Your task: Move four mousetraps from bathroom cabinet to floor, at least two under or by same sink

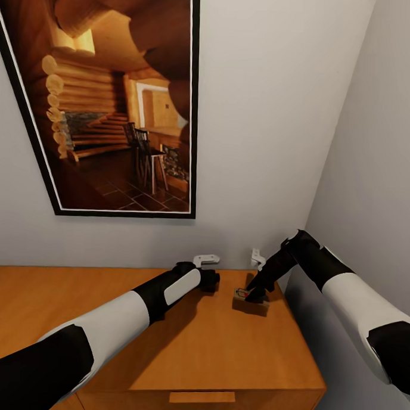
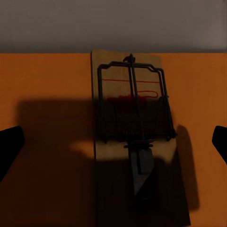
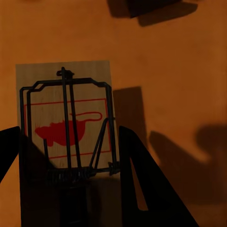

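Over the cabinet [image 1: 193, 347], near the back right corner of its flat orange-brown top, a mousetrap [image 1: 247, 297] is held just off the surface. The right end effector [image 1: 257, 295] holds it, dark fingers [image 3: 142, 184] gripping the tan board [image 3: 64, 137] on either side. The left end effector [image 1: 210, 281] rests just beside, jaws spread wide, fingertips [image 2: 9, 146] apart and empty, with a second mousetrap [image 2: 132, 132] between them on the wood. A framed picture [image 1: 114, 99] hangs on the wall behind.
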Controlling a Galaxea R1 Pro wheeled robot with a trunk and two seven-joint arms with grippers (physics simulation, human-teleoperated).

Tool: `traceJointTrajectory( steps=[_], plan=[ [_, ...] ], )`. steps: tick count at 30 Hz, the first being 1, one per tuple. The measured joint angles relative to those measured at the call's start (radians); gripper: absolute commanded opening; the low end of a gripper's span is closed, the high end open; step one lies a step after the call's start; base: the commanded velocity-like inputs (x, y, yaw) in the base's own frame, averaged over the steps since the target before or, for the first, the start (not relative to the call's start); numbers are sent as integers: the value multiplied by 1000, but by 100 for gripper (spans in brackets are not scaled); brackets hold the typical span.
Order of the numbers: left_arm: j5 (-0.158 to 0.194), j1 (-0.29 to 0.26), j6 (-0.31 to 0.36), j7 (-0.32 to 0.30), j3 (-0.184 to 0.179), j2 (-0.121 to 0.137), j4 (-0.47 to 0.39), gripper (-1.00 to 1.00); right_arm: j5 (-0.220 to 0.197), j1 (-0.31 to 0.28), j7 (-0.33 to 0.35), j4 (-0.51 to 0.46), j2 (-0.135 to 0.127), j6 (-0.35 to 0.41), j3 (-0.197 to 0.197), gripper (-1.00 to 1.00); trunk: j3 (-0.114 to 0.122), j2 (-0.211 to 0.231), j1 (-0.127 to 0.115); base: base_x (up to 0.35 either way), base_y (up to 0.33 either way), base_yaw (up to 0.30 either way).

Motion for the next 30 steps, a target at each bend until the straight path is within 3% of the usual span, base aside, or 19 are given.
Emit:
traceJointTrajectory(
  steps=[30],
  plan=[
    [8,2,-4,18,-24,0,-13,100,0,0,-2,0,1,0,0,-100,0,0,0,0,0,0]
  ],
)
